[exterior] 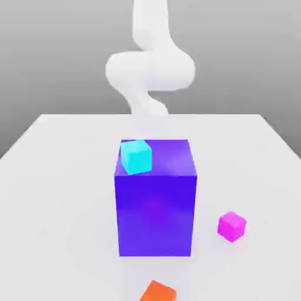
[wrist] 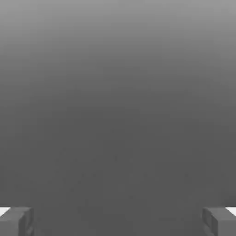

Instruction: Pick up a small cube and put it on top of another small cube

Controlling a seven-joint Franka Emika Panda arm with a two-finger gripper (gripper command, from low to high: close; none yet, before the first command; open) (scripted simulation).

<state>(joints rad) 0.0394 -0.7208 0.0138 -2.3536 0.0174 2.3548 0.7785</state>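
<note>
The small magenta-pink cube (exterior: 231,226) lies on the white table, to the exterior view's right of the big blue-violet block (exterior: 155,200) and close to its front corner. A small cyan cube (exterior: 136,156) sits on top of that block, near its left edge. A small orange cube (exterior: 157,291) lies at the table's front edge, partly cut off. The white arm (exterior: 150,70) rises behind the block, far from all cubes. In the hand view my gripper (wrist: 118,221) stands open, its two grey fingertips (wrist: 16,221) wide apart with nothing between them, facing plain grey background.
The white table (exterior: 59,176) spreads wide on both sides of the block. The tall block stands in the middle, between the arm and the front cubes.
</note>
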